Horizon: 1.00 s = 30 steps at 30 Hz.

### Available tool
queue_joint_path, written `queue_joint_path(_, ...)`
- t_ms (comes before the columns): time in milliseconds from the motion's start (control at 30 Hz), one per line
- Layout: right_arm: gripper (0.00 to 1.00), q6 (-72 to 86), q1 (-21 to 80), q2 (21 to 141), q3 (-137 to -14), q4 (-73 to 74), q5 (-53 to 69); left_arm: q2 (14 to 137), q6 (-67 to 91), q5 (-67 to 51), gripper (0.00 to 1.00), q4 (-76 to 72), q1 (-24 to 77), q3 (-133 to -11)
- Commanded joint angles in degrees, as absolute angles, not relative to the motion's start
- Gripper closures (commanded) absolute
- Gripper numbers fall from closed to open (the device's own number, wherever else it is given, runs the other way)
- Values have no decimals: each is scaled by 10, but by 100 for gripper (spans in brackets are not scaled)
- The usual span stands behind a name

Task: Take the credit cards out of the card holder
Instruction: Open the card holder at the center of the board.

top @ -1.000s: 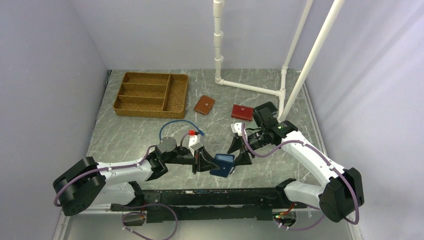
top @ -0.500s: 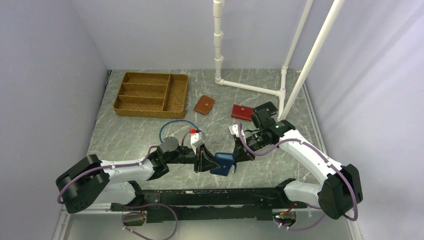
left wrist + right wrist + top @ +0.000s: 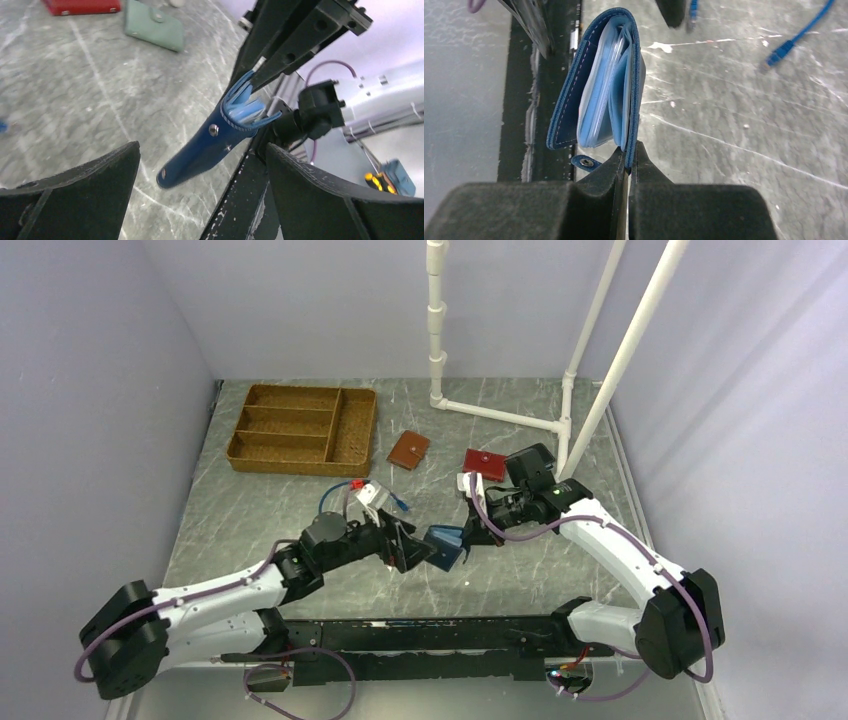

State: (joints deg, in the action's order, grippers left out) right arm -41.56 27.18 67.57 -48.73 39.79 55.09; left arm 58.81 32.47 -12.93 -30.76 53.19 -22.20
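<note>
The navy blue card holder [image 3: 445, 545] hangs in the air above the near middle of the table. My right gripper [image 3: 470, 533] is shut on the edge of one cover [image 3: 636, 100], pinching it at the fingertips [image 3: 629, 156]. The holder gapes slightly, and its light blue glossy pockets [image 3: 599, 95] show in the right wrist view. The credit cards are hidden inside those pockets. My left gripper [image 3: 412, 550] stands wide open just left of the holder. In the left wrist view the holder [image 3: 200, 150] hangs between the spread fingers [image 3: 100, 175] without touching them.
A tan-brown wallet [image 3: 408, 450] and a red wallet [image 3: 484, 463] lie further back. A green wallet [image 3: 154, 31] lies near the red one. A wicker tray [image 3: 302, 428] sits back left, a blue cable [image 3: 345, 490] mid-left, and a white pipe frame [image 3: 500, 415] back right.
My right gripper closed on the card holder's cover. My left gripper then opened, let go of it and swung slightly away. The holder moved a little toward the back.
</note>
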Motion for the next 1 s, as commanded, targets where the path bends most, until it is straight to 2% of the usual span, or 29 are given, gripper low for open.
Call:
queue_joint_path(0, 100, -354, 264, 679, -485, 323, 509, 531, 430, 13, 0, -163, 533, -242)
queue_joint_path(267, 100, -301, 256, 686, -473, 278, 460, 519, 495, 6, 1, -130, 532, -273)
queue_joint_path(667, 100, -288, 254, 686, -469, 266, 442, 628, 611, -2, 0, -28, 538, -391)
queue_joint_path(967, 100, -287, 254, 687, -468, 265, 436, 677, 680, 98, 2, 124, 570, -482)
